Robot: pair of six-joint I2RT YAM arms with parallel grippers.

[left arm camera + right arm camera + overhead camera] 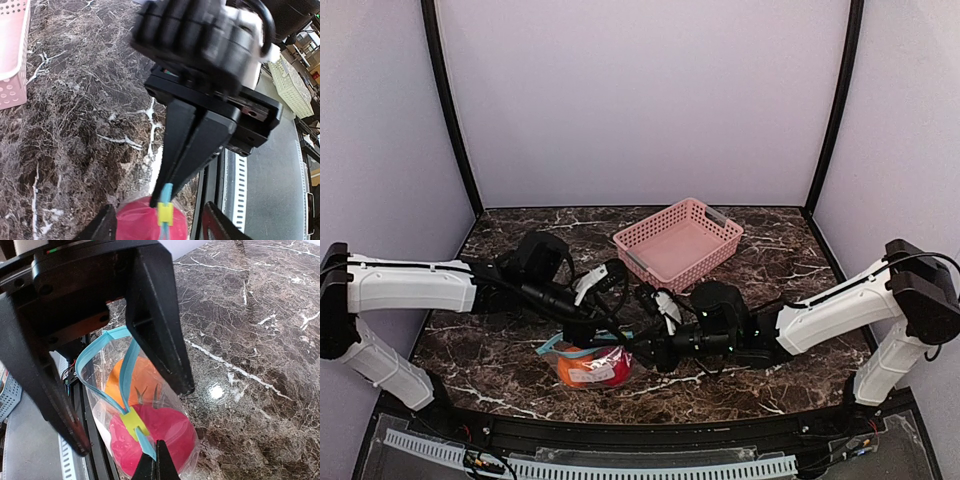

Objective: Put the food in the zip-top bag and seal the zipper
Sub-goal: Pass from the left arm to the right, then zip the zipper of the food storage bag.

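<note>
The zip-top bag point(588, 368) lies near the table's front edge, with the orange food point(135, 380) and the red food point(167, 437) inside it. Its teal zipper point(100, 355) gapes in a loop beyond a yellow slider point(132, 422). My right gripper point(156, 460) is shut on the closed end of the zipper next to the slider, as the left wrist view also shows point(167, 187). My left gripper point(134, 417) is open, with one finger on each side of the bag's mouth, gripping nothing.
A pink slotted basket point(678, 240) stands behind the arms at mid-table. The table's front rail point(240, 190) runs just past the bag. Both arms meet over the bag from left and right.
</note>
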